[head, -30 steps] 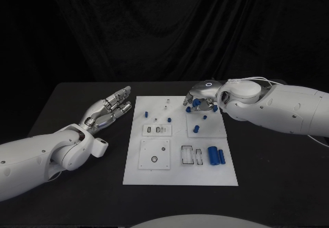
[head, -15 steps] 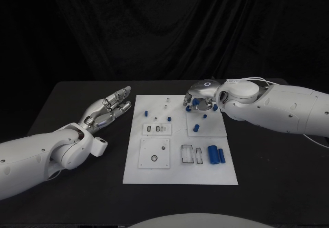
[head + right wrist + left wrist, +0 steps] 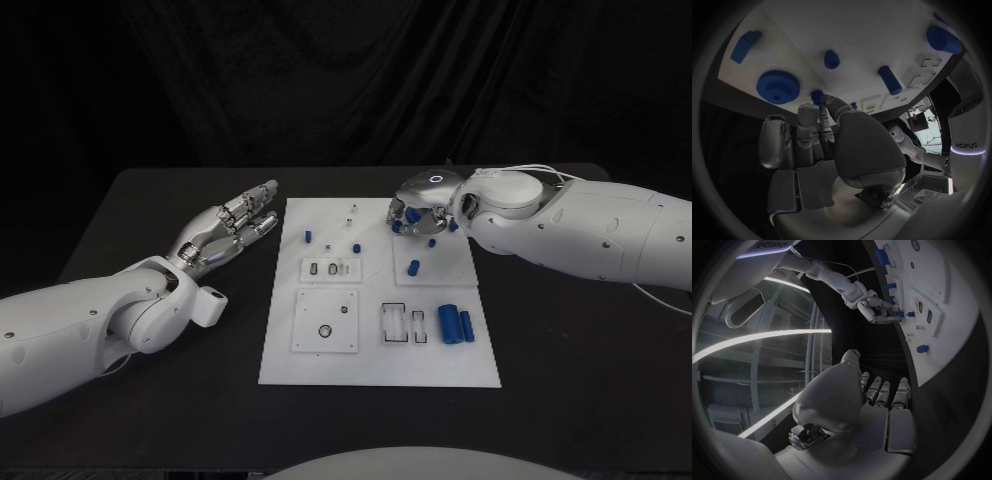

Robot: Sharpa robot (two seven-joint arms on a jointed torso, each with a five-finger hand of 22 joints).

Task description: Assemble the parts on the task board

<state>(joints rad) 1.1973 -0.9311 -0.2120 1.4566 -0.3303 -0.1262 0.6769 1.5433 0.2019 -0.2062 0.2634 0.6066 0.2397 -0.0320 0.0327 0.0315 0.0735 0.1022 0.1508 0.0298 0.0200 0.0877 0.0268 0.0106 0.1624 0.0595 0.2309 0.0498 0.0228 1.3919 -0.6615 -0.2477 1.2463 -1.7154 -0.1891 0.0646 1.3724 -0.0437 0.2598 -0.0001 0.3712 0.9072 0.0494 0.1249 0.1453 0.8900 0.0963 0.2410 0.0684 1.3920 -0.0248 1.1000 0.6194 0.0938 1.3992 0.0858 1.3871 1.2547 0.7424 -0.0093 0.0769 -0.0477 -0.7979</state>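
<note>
1. Right hand [image 3: 423,214] sits over the far right part of the task board [image 3: 378,370], at about 1 o'clock from the board's centre; fingers curled down, about to close on a small blue gear [image 3: 819,98].
2. Blue gear [image 3: 778,86] lies on the board just beside those fingers.
3. Left hand [image 3: 231,226] rests off the board at 9 to 10 o'clock, fingers straight and apart, holding nothing.
4. Two blue cylinders [image 3: 454,325] lie at 4 o'clock on the board.
</note>
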